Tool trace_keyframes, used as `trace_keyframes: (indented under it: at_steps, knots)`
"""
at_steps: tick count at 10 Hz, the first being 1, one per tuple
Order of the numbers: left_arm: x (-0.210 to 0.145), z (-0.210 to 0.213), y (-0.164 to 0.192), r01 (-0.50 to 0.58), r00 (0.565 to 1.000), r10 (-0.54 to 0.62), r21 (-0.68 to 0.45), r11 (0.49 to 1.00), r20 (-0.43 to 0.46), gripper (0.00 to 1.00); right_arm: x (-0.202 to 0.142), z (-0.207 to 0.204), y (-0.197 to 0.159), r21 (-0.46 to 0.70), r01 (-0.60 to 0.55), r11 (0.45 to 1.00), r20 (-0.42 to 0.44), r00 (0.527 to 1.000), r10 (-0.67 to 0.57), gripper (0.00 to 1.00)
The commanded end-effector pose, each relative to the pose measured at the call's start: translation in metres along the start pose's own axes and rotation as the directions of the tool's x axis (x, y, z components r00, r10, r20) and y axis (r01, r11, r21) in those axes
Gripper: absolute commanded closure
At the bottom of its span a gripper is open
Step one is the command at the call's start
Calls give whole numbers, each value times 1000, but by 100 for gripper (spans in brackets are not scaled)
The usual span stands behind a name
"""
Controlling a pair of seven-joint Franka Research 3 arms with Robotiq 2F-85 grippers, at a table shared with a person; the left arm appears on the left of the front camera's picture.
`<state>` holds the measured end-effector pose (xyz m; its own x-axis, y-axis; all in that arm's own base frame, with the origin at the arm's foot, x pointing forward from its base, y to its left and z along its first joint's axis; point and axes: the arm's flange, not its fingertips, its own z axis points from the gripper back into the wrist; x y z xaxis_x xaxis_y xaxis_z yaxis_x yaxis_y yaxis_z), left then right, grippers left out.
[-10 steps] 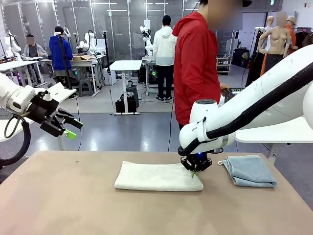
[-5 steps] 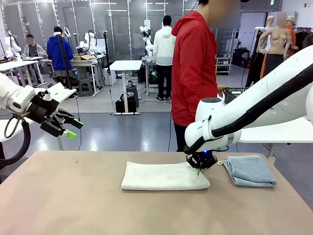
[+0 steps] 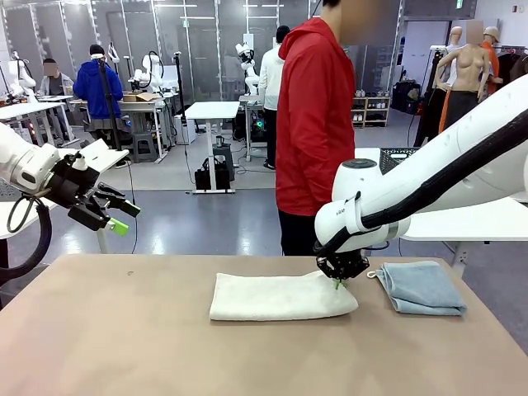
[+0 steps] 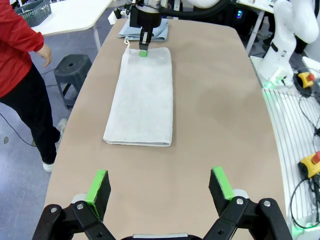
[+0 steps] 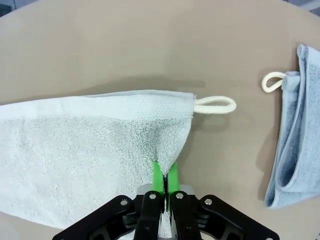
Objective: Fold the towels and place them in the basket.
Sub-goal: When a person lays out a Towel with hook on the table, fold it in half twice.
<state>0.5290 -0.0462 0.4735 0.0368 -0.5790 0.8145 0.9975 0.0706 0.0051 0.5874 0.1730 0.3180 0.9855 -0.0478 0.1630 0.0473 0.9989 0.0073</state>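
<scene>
My right tool [image 3: 338, 283] is clenched on a pinch of the cream towel [image 3: 276, 297] at its end nearest the blue-grey towel [image 3: 419, 287], and the cloth's long axis runs flat across the desk [image 3: 124, 346] away from that tool toward my left side. My left tool [image 4: 159, 189] hangs released, well apart from the towel's far short edge. Both cloths are soft, nubby terry with small corner loops, the blue-grey one lying folded just beside my right tool.

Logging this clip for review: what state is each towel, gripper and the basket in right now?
cream towel: folded lengthwise, flat on the table, right end pinched
blue-grey towel: folded, lying free to the right
right gripper: shut on the cream towel
left gripper: open, holding nothing, above the table
basket: on a side table
</scene>
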Motion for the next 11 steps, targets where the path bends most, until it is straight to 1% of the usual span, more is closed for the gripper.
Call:
trace_keyframes:
  at_steps: [1,3,4,7,9,11]
  knots:
    - [1,1,0,-1,1000,1,1,1000,0,0,-6,22,13,-21,-12,1000,31,999,13,100]
    - [1,1,0,-1,1000,1,1,1000,0,0,-5,42,43,-38,15,999,37,999,-14,100]
    - [1,1,0,-1,1000,1,1,1000,0,0,-3,48,61,-39,11,999,48,999,-9,100]
    - [1,1,0,-1,1000,1,1,1000,0,0,4,52,122,-22,2,1000,47,999,-1,100]
    - [1,1,0,-1,1000,1,1,1000,0,0,4,56,161,27,2,1000,60,998,-4,100]
    - [1,1,0,-1,1000,1,1,1000,0,0,1,58,191,63,22,998,74,997,-27,100]
